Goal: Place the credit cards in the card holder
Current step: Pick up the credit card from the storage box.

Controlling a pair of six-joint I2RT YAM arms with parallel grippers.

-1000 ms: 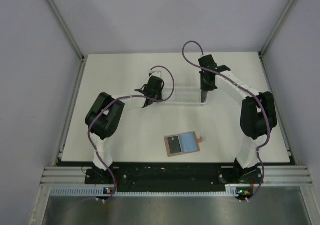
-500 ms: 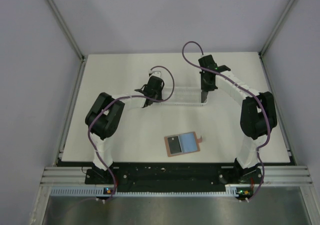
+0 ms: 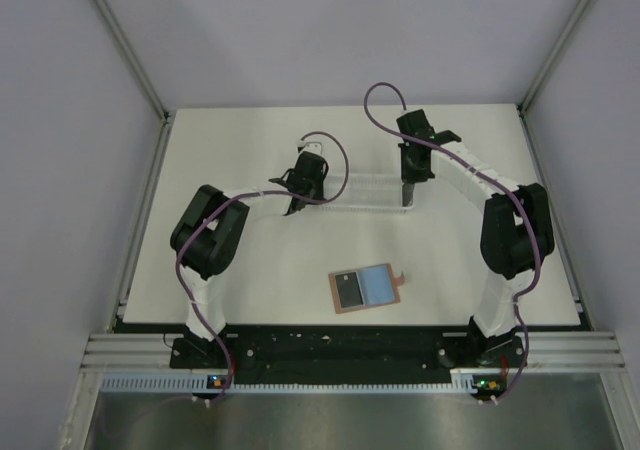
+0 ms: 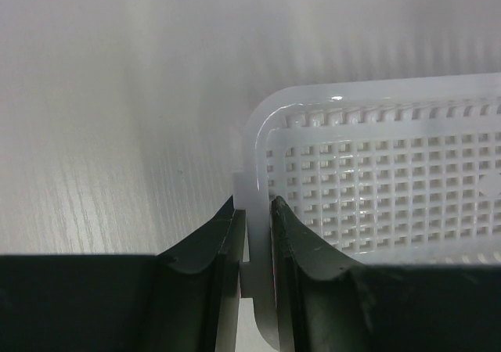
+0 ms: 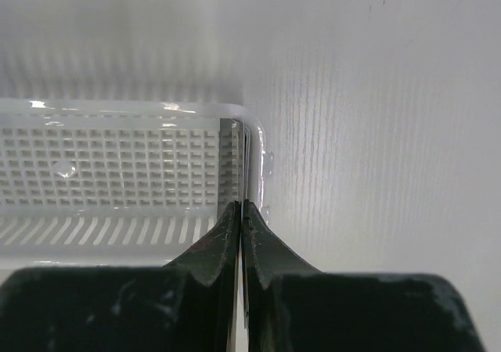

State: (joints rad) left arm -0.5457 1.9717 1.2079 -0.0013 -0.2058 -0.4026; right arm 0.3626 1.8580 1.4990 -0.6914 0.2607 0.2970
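Observation:
The card holder lies open on the table near the front, its inside showing a dark panel and a pale blue one. A credit card stands on edge against the right end wall of the white slatted tray, and I see its grey face as well as its thin edge. My right gripper is shut on that card, at the tray's right end. My left gripper is shut on the tray's left end wall. No other credit card is in view.
The white tray lies lengthwise between the two grippers at mid-table. Grey walls and metal rails enclose the white tabletop. The arm bases stand at the near edge.

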